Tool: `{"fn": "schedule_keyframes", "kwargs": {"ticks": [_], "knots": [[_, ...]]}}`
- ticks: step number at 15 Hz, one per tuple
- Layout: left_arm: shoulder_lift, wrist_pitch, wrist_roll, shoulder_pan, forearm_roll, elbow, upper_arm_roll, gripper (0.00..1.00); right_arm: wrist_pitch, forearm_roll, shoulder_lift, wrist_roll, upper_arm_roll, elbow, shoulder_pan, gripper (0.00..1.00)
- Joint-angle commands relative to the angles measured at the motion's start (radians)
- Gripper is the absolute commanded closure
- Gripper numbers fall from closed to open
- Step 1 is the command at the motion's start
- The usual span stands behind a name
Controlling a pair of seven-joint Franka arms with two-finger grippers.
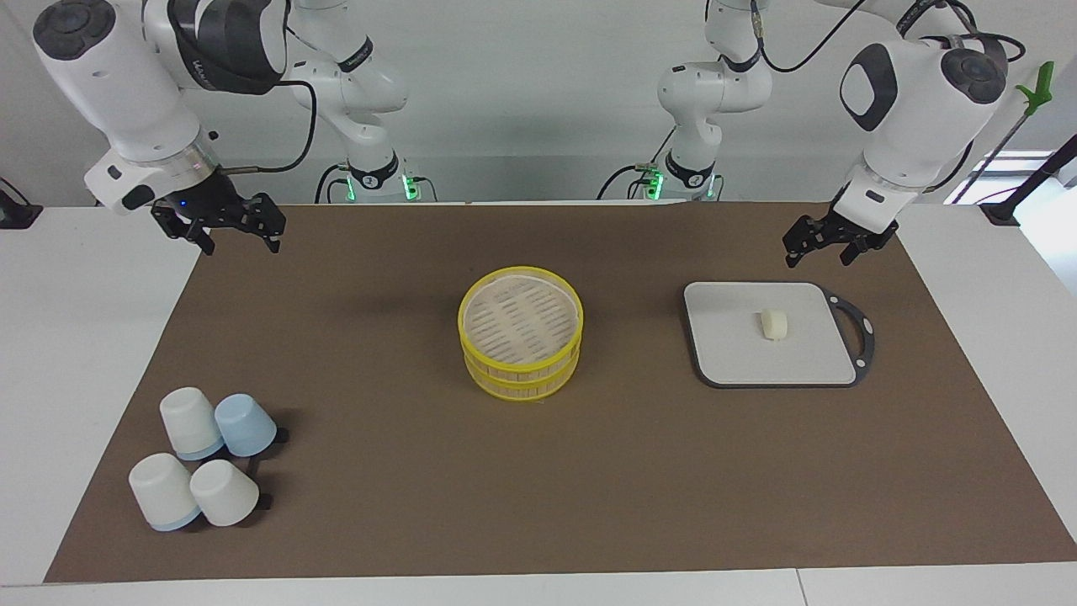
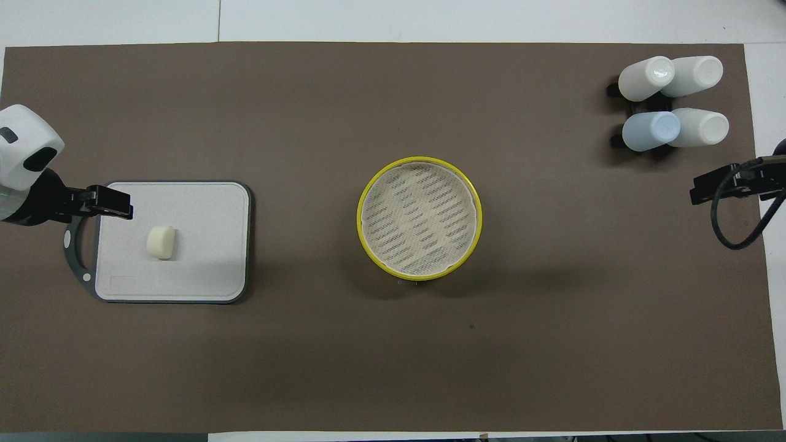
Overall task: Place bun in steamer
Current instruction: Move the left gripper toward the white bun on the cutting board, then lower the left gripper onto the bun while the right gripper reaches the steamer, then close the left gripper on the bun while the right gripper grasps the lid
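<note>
While the bun (image 1: 774, 325) lies on its side on the grey cutting board (image 1: 732, 353), nothing touches it and nothing stands between it and the steamer (image 1: 521, 343). Bun: small, cream-white, a stubby rounded cylinder, sitting a little toward the handle end of the board, well clear of every edge. Board: pale grey with a dark rim and a dark loop handle (image 2: 73, 245) pointing to the left arm's end of the table.

Steamer: at the middle of the brown mat (image 1: 589, 471), well apart from the board; two yellow-rimmed tiers stacked, pale slatted surface on top.

Four upturned cups (image 1: 202, 459), three white and one pale blue, cluster at the right arm's end, farther from the robots than the steamer; out of any path between bun and steamer.

Left gripper (image 1: 822, 245): up in the air over the board's handle end; fingers spread apart, holding nothing, touching nothing. In the overhead view its tips (image 2: 113, 204) overlap the board's handle-side edge.

Right gripper (image 1: 238, 234): hangs by the middle of the mat's edge at its own end, well apart from cups and steamer; fingers spread, empty.
</note>
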Motion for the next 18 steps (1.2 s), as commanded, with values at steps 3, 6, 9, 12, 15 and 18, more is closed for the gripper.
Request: {"fn": "schedule_keyframes", "kwargs": {"ticks": [3,6,9,12,15,18], "knots": [[-0.025,0.162,0.027,-0.001,0.009,-0.193,0.003,0.0,0.029,0.018,-0.023,-0.01,0.024,-0.026,0.004,0.0],[-0.025,0.285,0.035,0.002,0.009,-0.31,0.004,0.0,0.07,0.018,-0.001,0.086,0.027,-0.026,0.102,0.0],[0.012,0.357,0.035,0.018,0.009,-0.344,0.004,0.0,0.122,0.033,0.036,0.21,0.025,-0.02,0.208,0.0],[0.049,0.458,0.039,0.035,0.009,-0.393,0.004,0.0,0.165,0.047,0.069,0.318,0.025,-0.017,0.282,0.0],[0.069,0.489,0.044,0.057,0.009,-0.396,0.003,0.0,0.204,0.045,0.106,0.502,0.025,-0.011,0.403,0.01],[0.083,0.521,0.045,0.055,0.009,-0.412,0.003,0.0,0.211,0.033,0.187,0.617,0.024,0.058,0.497,0.04]]}}
